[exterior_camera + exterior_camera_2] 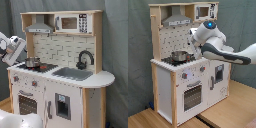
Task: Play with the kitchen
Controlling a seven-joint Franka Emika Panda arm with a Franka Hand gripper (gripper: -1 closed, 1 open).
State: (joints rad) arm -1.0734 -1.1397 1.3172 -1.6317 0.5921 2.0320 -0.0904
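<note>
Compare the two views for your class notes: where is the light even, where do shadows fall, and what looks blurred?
In the first exterior view, light is soft and even across the kitchen; shade sits under the hood, and a blurred pale shape fills the bottom left corner. In the second exterior view, the arm hides much of the counter; the pot shows a bright glint.

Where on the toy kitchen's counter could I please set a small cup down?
On the kitchen, the rounded counter end right of the sink and faucet in the first exterior view is bare. The stove side is crowded: a pot sits there, with the robot arm close over it.
</note>
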